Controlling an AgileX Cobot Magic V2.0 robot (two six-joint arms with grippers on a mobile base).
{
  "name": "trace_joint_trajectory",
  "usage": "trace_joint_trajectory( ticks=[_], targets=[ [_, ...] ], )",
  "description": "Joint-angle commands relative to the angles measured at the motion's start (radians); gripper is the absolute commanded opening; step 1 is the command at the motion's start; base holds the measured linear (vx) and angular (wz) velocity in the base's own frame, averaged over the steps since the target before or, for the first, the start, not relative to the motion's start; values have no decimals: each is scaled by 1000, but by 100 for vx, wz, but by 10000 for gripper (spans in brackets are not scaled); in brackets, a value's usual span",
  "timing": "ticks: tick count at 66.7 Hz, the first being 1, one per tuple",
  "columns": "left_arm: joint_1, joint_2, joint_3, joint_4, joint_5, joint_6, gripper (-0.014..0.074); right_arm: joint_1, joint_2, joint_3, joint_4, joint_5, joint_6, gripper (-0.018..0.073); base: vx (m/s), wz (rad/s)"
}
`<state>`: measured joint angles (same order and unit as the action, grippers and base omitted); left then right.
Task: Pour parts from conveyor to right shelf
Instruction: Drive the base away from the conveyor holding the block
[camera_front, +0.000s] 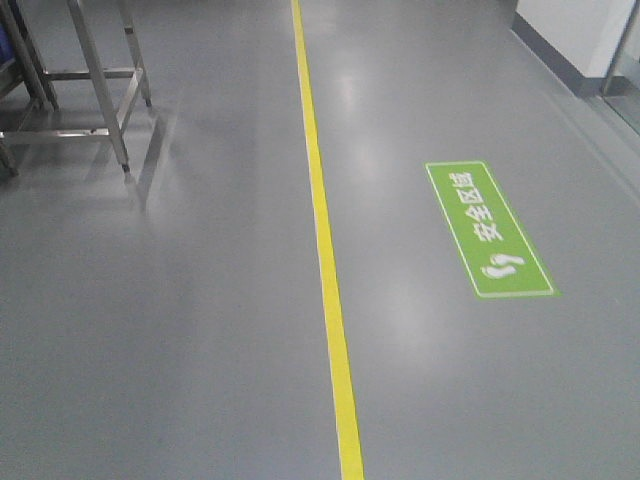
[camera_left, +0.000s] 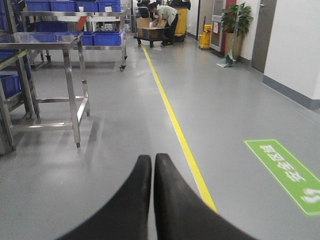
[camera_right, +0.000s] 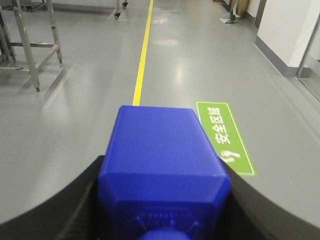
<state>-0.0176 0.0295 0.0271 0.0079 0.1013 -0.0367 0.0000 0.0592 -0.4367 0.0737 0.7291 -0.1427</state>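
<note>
A bright-blue plastic part (camera_right: 162, 150) fills the lower middle of the right wrist view, and my right gripper (camera_right: 165, 172) is shut on it, with a black finger on each side. It hangs above the grey floor. My left gripper (camera_left: 152, 159) is shut with nothing in it, its fingertips pressed together over the floor. A stainless-steel shelf (camera_left: 100, 37) on caster wheels, holding large blue bins (camera_left: 107, 38), stands far ahead on the left in the left wrist view. The conveyor is out of view. Neither gripper shows in the front view.
A yellow line (camera_front: 325, 250) runs along the grey floor, with a green floor sign (camera_front: 488, 230) to its right. A steel table frame (camera_front: 100, 90) stands at the left. A person bends over a cart (camera_left: 152, 34) far down the aisle. A white wall (camera_left: 295, 45) bounds the right.
</note>
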Motion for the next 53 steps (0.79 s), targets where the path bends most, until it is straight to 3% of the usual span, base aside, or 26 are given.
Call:
trace_joint_trajectory(
  ticks=[1, 53],
  targets=[
    [-7, 18, -20, -8, -79, -8, -6, -2, 17, -26, 0, -77, -9, -5, 74, 11],
    [-7, 18, -20, -8, -79, -8, -6, -2, 17, -26, -2, -79, -9, -5, 78, 13]
  ],
)
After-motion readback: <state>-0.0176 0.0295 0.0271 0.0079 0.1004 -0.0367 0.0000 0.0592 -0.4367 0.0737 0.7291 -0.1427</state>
